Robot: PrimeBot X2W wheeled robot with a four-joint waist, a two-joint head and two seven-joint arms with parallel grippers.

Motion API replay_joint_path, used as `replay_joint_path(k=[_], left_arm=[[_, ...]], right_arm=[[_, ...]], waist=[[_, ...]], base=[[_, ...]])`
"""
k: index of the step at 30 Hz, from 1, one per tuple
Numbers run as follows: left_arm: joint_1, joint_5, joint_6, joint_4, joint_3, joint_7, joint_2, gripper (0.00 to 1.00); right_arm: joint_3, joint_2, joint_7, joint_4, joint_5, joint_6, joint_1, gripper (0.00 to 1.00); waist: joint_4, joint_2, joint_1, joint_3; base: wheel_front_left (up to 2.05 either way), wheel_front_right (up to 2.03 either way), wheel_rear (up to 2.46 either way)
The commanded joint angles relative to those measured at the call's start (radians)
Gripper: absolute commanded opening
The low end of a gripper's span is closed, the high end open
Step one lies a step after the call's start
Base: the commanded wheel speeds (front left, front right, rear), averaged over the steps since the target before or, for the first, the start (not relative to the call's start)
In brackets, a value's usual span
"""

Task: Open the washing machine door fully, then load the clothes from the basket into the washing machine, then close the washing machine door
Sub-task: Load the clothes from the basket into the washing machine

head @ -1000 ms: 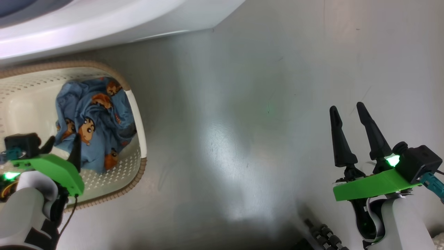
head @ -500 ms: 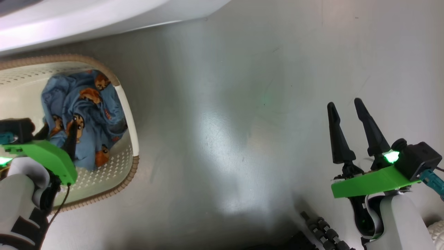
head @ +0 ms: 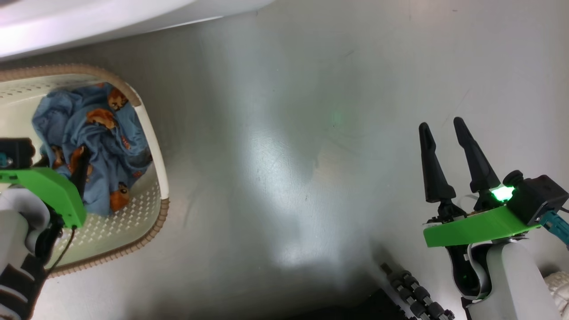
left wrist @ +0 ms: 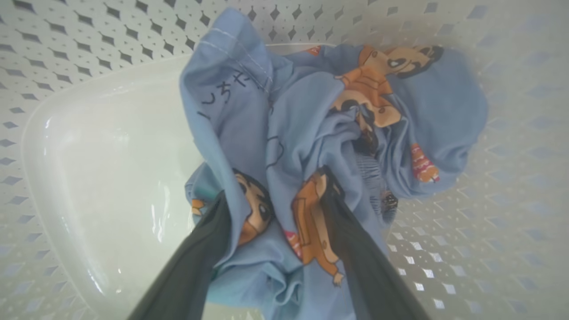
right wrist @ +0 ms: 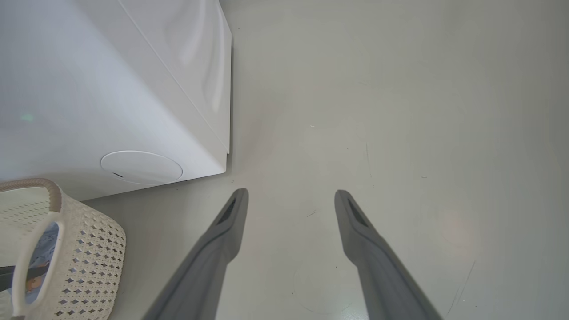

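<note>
Left claw (left wrist: 274,184) has pushed deeper, wide open, straddling the clothes (left wrist: 311,111).

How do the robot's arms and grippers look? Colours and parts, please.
The left gripper and right gripper each have two long tapered dark fingers on a bright green plate. Forearms are white. The right one carries a black box, teal connector and green light; a thin dark cable hangs at the left.

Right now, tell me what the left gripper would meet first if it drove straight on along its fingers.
The crumpled light-blue clothes with orange-brown cartoon figures: the open left gripper straddles a fold, seemingly touching it. Behind them lies the floor of the cream-white perforated plastic basket.
</note>
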Motion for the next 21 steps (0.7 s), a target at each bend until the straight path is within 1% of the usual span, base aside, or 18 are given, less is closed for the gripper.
replay_joint_path(k=[1, 8, 9, 10, 11, 12, 13, 17, 21], left_arm=[[-0.004, -0.011, -0.002, 0.012, 0.011, 0.004, 0.045, 1.00], [-0.046, -0.037, -0.002, 0.064, -0.012, 0.046, 0.040, 1.00], [-0.052, -0.040, -0.002, 0.072, -0.016, 0.052, 0.040, 0.87], [-0.057, -0.044, -0.002, 0.081, -0.018, 0.063, 0.037, 0.47], [-0.062, -0.046, -0.002, 0.087, -0.024, 0.070, 0.034, 0.31], [-0.066, -0.048, -0.002, 0.091, -0.028, 0.072, 0.032, 0.06], [-0.068, -0.054, -0.002, 0.094, -0.030, 0.077, 0.027, 0.00], [-0.068, -0.073, -0.002, 0.086, -0.044, 0.062, 0.014, 0.00], [-0.059, -0.090, -0.002, 0.071, -0.051, 0.001, 0.008, 0.00]], right_arm=[[0.021, -0.003, -0.012, -0.020, 0.004, 0.002, 0.022, 1.00], [0.024, -0.003, -0.012, -0.023, 0.007, 0.002, 0.020, 1.00], [0.024, -0.003, -0.012, -0.022, 0.009, 0.002, 0.019, 1.00], [0.025, -0.003, -0.012, -0.022, 0.010, 0.002, 0.018, 1.00], [0.025, -0.003, -0.012, -0.023, 0.011, 0.002, 0.016, 1.00], [0.025, -0.003, -0.012, -0.024, 0.011, 0.002, 0.016, 1.00], [0.025, -0.003, -0.012, -0.024, 0.012, 0.002, 0.015, 1.00], [0.021, -0.003, -0.012, -0.025, 0.011, 0.002, 0.010, 1.00], [0.018, -0.003, -0.012, -0.024, 0.008, 0.002, 0.005, 1.00]], waist=[[-0.006, -0.0001, 0.0000, 0.008], [-0.017, -0.0001, 0.0000, 0.020], [-0.019, -0.0001, 0.0000, 0.021], [-0.020, -0.0001, 0.0000, 0.021], [-0.021, -0.0001, 0.0000, 0.021], [-0.021, -0.0001, 0.0000, 0.021], [-0.020, -0.0001, 0.0000, 0.019], [-0.013, -0.0001, 0.0000, 0.006], [-0.002, -0.0001, 0.0000, -0.024]], base=[[0.00, 0.00, 0.00], [0.00, 0.00, 0.00], [0.00, 0.00, 0.00], [0.00, 0.00, 0.00], [0.00, 0.00, 0.00], [0.00, 0.00, 0.00], [0.00, 0.00, 0.00], [0.00, 0.00, 0.00], [0.00, 0.00, 0.00]])
